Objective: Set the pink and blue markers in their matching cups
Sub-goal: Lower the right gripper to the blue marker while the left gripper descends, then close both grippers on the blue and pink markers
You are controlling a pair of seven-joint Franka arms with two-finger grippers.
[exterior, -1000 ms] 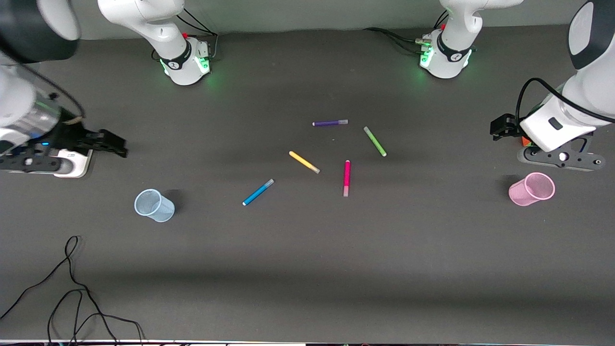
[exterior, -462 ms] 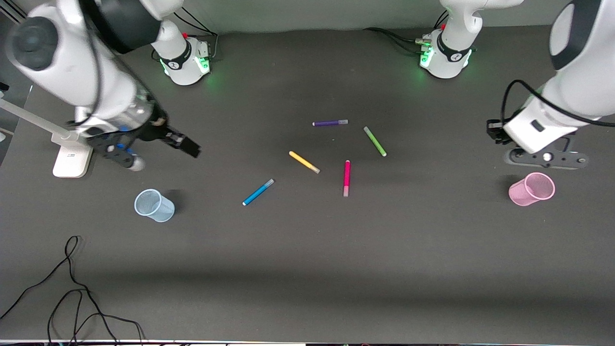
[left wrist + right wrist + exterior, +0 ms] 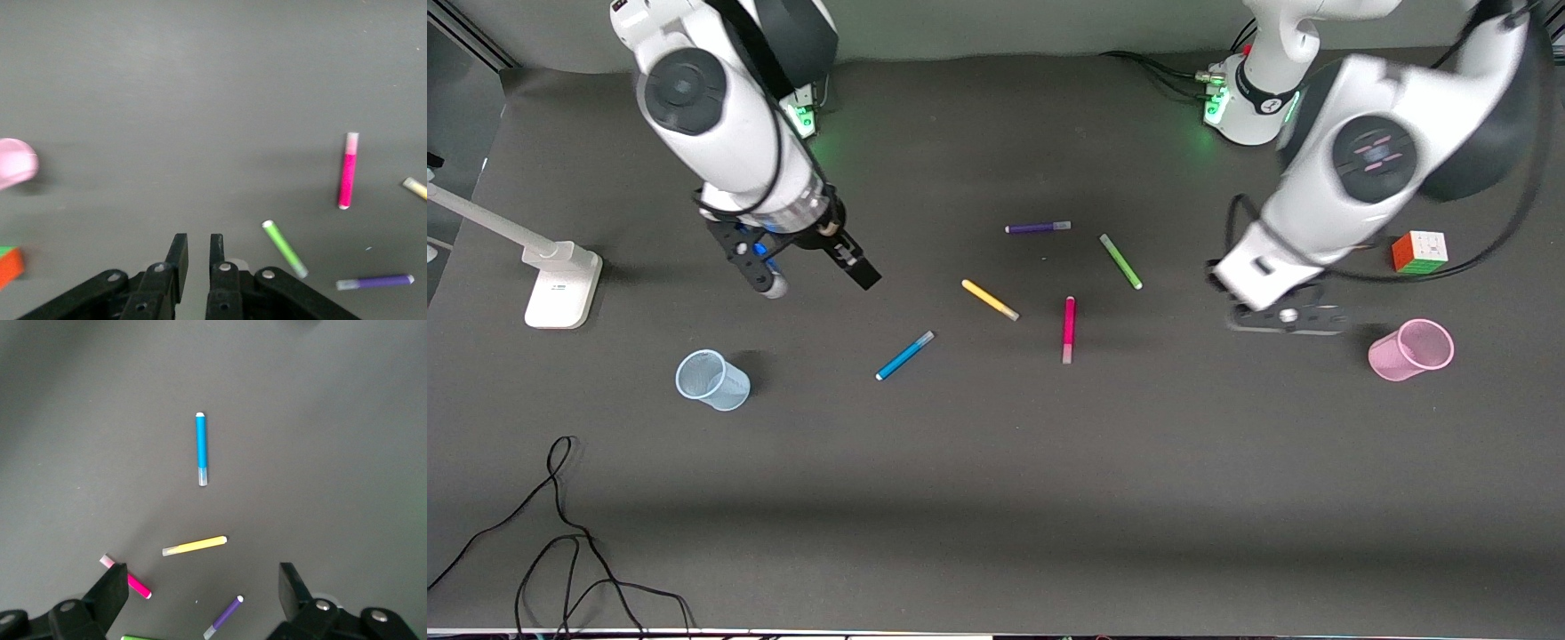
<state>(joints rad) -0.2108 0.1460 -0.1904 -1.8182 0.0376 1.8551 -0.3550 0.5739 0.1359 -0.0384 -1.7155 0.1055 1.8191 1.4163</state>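
The pink marker (image 3: 1068,329) and the blue marker (image 3: 904,356) lie flat near the table's middle. The pale blue cup (image 3: 711,380) stands toward the right arm's end, the pink cup (image 3: 1411,349) toward the left arm's end. My right gripper (image 3: 814,271) is open and empty, over bare table between the blue cup and the markers. Its wrist view shows the blue marker (image 3: 201,448) and the pink marker (image 3: 130,580) past its gripper (image 3: 203,587). My left gripper (image 3: 1227,284) hangs between the green marker and the pink cup. In its wrist view the gripper (image 3: 198,243) has jaws nearly together, holding nothing. That view also shows the pink marker (image 3: 347,172) and the pink cup (image 3: 15,162).
A purple marker (image 3: 1038,228), a green marker (image 3: 1120,260) and a yellow marker (image 3: 990,300) lie beside the task markers. A colour cube (image 3: 1420,252) sits by the pink cup. A white lamp base (image 3: 560,284) and loose black cables (image 3: 560,533) are at the right arm's end.
Both arms have swung in from the table's ends toward the markers. The left arm has moved off the colour cube, which now shows.
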